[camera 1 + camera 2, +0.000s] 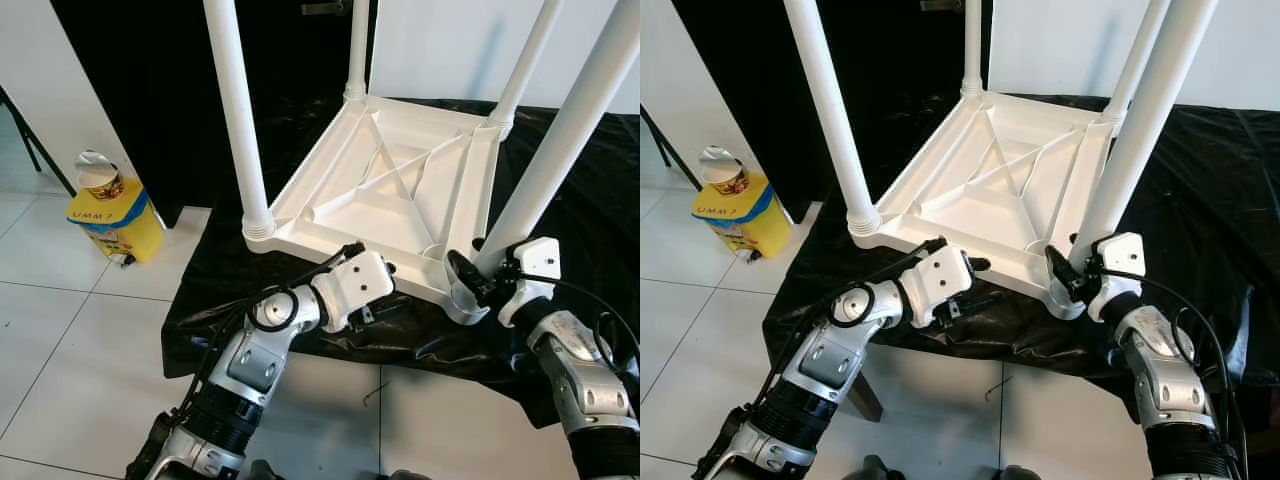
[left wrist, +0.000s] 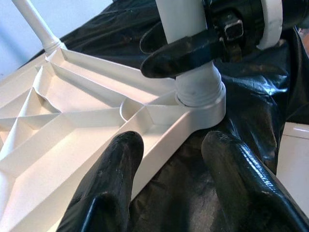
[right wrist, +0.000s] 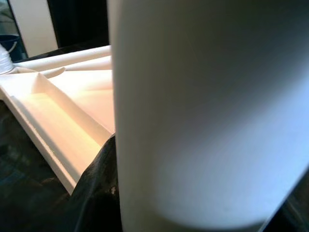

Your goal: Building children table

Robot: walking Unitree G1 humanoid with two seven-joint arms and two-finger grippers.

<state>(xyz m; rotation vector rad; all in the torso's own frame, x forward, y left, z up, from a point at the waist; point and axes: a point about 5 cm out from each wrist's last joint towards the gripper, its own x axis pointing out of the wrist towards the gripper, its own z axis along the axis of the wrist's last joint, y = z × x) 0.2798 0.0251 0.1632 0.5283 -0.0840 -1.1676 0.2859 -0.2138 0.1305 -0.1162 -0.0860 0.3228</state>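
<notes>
Right claw clamped round table leg; yellow bin alongside.

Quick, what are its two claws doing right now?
Left claw: open, its fingers either side of the tabletop edge.
Right claw: closed around the table leg near its socket.

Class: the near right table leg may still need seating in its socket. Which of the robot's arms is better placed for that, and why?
Probably the right. The right gripper is clamped on that table leg just above its socket. The left gripper rests open at the white tabletop's near edge, better placed to steady it.
</notes>
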